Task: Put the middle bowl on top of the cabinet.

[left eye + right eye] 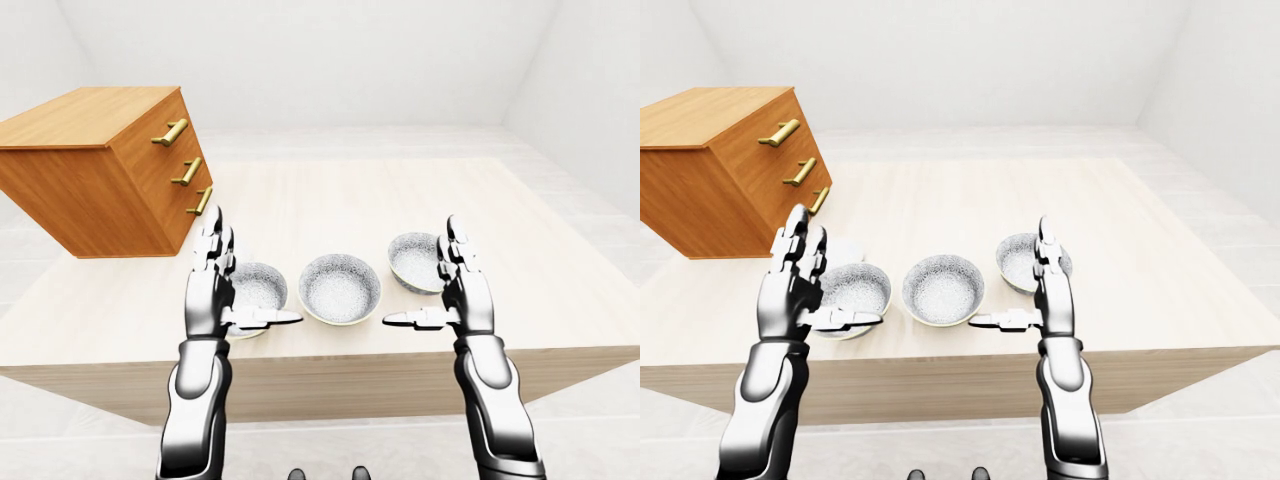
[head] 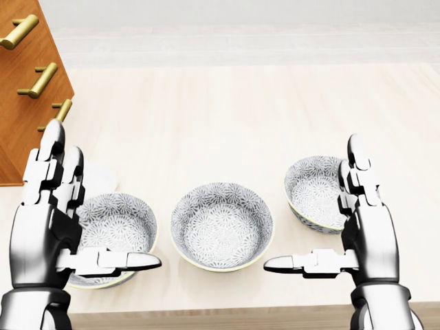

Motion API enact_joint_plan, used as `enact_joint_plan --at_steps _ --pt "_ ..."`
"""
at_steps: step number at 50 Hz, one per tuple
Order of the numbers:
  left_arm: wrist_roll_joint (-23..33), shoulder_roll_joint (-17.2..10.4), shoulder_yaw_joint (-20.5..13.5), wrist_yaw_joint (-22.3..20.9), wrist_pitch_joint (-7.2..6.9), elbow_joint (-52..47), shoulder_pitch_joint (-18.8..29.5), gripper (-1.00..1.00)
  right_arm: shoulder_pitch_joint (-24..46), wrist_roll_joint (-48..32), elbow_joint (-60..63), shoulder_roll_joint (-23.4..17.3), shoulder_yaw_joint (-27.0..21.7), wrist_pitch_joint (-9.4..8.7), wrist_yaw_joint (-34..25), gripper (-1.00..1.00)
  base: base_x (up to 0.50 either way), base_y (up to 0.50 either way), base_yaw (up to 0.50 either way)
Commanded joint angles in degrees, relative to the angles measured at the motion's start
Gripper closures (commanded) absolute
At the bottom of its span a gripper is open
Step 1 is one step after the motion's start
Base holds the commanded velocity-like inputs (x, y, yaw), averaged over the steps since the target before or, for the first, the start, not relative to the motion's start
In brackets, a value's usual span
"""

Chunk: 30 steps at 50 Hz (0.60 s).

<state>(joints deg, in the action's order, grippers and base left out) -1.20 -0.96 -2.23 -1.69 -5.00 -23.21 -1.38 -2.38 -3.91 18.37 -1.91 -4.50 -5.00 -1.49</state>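
Note:
Three grey patterned bowls stand in a row near the table's bottom edge in the head view. The middle bowl (image 2: 221,227) lies between my two hands and neither touches it. My left hand (image 2: 100,203) is open, fingers upright and thumb pointing right, over the left bowl (image 2: 124,223), which it partly hides. My right hand (image 2: 313,203) is open the same way, thumb pointing left, beside the right bowl (image 2: 309,185). The wooden cabinet (image 1: 100,185) with three brass handles stands at the upper left, its flat top (image 1: 90,112) bare.
The light wooden table (image 2: 227,117) stretches away above the bowls. A pale round thing (image 2: 102,180) shows just above the left bowl, by the cabinet. The table's near edge (image 1: 330,365) runs just below my hands.

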Motion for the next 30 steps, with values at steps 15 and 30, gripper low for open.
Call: enact_joint_plan --at_steps 15,30 --pt "2.16 -0.7 -2.43 -1.13 0.0 -11.19 1.28 -1.0 0.19 2.24 9.77 0.35 0.06 0.0 -4.01 -1.0 0.0 0.0 0.0" --pt "2.95 -0.96 -2.75 -0.88 0.0 -12.31 1.77 -1.0 1.66 5.94 16.22 -0.71 -3.47 0.0 -3.64 -1.0 0.0 0.0 0.0"
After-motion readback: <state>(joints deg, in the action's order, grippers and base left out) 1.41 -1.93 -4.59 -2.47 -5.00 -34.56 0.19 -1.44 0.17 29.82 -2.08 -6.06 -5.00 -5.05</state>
